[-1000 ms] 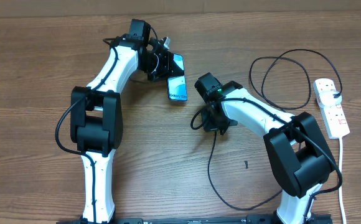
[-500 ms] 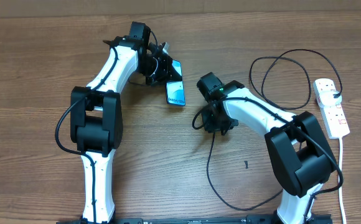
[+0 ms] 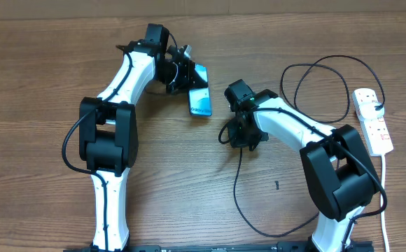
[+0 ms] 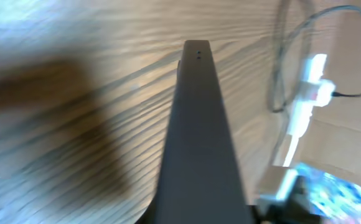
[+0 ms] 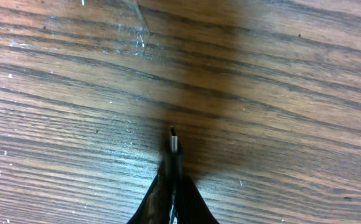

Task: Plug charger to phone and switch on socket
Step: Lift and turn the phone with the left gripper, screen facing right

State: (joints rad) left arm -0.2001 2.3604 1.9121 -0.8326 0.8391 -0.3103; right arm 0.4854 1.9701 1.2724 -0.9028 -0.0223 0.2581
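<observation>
The phone (image 3: 200,99), its blue-white screen lit, is held tilted off the table by my left gripper (image 3: 187,75), which is shut on its upper end. In the left wrist view the phone's dark edge (image 4: 196,124) fills the middle, end-on and blurred. My right gripper (image 3: 239,134) sits right of the phone and is shut on the charger plug tip (image 5: 173,144), which points away over bare wood. The black charger cable (image 3: 239,199) trails down from it and loops round to the socket (image 3: 372,120) at the far right.
The socket's thick white cord (image 3: 385,203) runs down the right edge. The charger cable forms a loop (image 3: 322,87) at the upper right, beside the socket. A small dark mark (image 3: 276,185) lies on the wooden table.
My left gripper has shifted the phone slightly, first left and then back right. My right gripper with the plug tip has stayed in place.
</observation>
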